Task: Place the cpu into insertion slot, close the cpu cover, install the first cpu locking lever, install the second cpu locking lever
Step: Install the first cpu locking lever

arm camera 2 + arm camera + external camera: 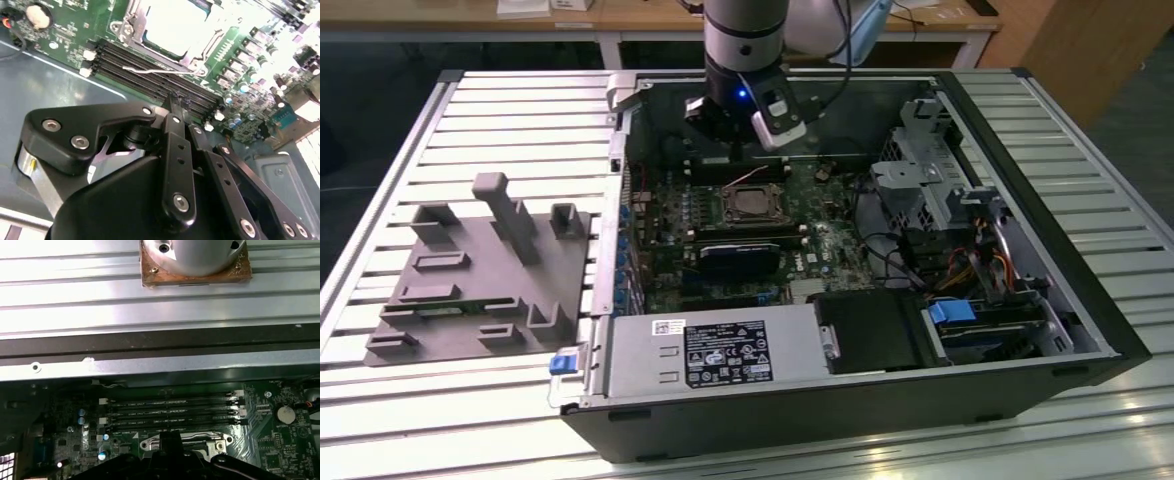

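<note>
Placement seemingly done: cpu [172, 22] seated in insertion slot [726, 206], cpu cover [215, 45] apparently down around it. Levers left: one wire lever [150, 71] lying loose along memory slots [135, 62], unlatched by the look. Gripper [174, 100] pinched shut, holding nothing, poised close by that lever.

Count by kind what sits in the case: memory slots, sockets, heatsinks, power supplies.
memory slots: 8
socket: 1
heatsink: 1
power supply: 1
Total: 11
</note>
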Tool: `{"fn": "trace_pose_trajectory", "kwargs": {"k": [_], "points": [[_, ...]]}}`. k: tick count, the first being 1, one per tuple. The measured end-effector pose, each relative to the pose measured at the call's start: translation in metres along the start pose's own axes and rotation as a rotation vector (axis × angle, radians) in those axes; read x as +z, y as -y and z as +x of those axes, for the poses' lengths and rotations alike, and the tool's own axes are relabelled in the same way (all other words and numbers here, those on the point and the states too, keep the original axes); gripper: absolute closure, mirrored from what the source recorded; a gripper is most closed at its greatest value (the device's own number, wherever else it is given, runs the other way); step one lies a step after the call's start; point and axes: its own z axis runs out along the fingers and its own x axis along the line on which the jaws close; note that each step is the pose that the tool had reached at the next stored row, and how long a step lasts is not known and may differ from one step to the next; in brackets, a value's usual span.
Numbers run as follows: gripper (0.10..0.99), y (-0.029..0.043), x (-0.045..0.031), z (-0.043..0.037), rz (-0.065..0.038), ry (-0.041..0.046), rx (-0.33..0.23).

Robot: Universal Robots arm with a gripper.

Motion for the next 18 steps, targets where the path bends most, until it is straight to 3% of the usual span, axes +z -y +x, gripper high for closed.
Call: {"fn": "trace_pose_trajectory", "kwargs": {"k": [12, 15, 18], "points": [[0.984, 0.0012, 0.0022, 0.008, -0.013, 0.1575, -0.039], [0.984, 0.0019, 0.0038, 0.01, -0.015, 0.1829, -0.044], [0.984, 0.0028, 0.0069, 0.0114, -0.016, 0.1968, -0.047]]}}
